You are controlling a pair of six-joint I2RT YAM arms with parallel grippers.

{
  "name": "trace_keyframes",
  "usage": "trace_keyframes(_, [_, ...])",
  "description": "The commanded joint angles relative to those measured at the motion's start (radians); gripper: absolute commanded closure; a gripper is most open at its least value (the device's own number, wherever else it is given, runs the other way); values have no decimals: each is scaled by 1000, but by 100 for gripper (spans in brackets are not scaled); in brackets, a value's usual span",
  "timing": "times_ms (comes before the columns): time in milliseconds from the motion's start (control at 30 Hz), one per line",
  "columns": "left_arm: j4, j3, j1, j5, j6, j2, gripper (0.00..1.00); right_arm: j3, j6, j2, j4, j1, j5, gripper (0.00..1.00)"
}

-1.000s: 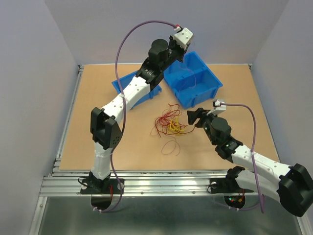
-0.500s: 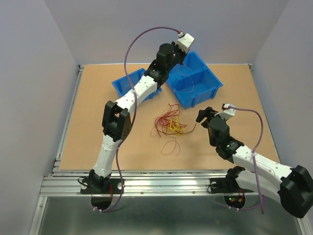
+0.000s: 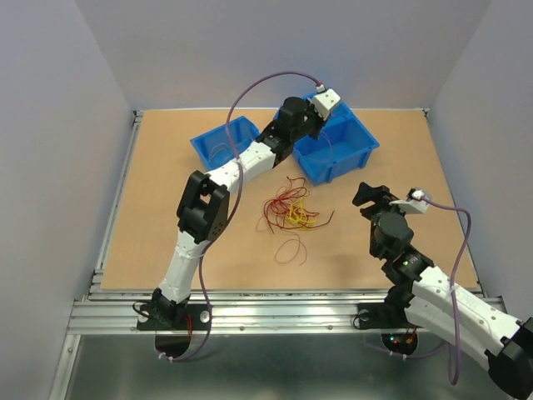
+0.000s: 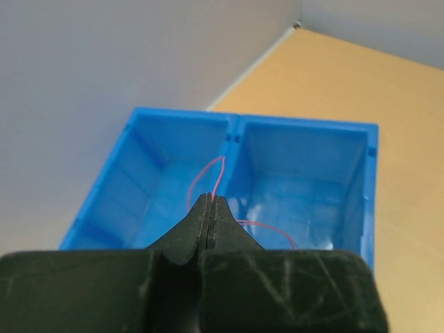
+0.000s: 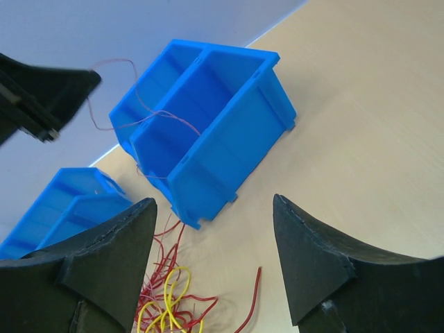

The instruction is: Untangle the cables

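A tangle of red, dark red and yellow cables [image 3: 287, 210] lies mid-table; it also shows in the right wrist view [image 5: 166, 298]. One loose red loop [image 3: 290, 248] lies just in front of it. My left gripper [image 3: 315, 117] is shut on a thin red cable [image 4: 201, 177], held above the two-compartment blue bin [image 3: 346, 146]. In the left wrist view the gripper's tips [image 4: 210, 200] pinch the cable, which loops down into the bin [image 4: 305, 123]. The same cable hangs over the bin in the right wrist view [image 5: 146, 118]. My right gripper [image 3: 366, 193] is open and empty, right of the tangle [image 5: 214, 205].
A second blue bin [image 3: 218, 142] stands at the back left of the tangle, also in the right wrist view [image 5: 62, 208]. Grey walls close the table on three sides. A metal rail runs along the near edge [image 3: 275, 312].
My left gripper has swung right and lower, over the two-compartment bin, carrying the red cable. My right arm has pulled back to the right, away from the tangle.
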Motion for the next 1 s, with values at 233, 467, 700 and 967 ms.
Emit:
trace_keyframes(233, [-79, -47, -52, 181, 76, -79, 100, -18, 6, -8, 19, 4, 45, 27])
trace_keyframes(467, [-108, -44, -62, 209, 84, -82, 100, -14, 6, 8, 19, 4, 37, 27])
trace_keyframes(700, [-137, 14, -60, 86, 107, -25, 77, -14, 6, 10, 19, 4, 36, 27])
trace_keyframes(967, [-298, 150, -59, 40, 144, -33, 10, -14, 2, 10, 21, 4, 33, 27])
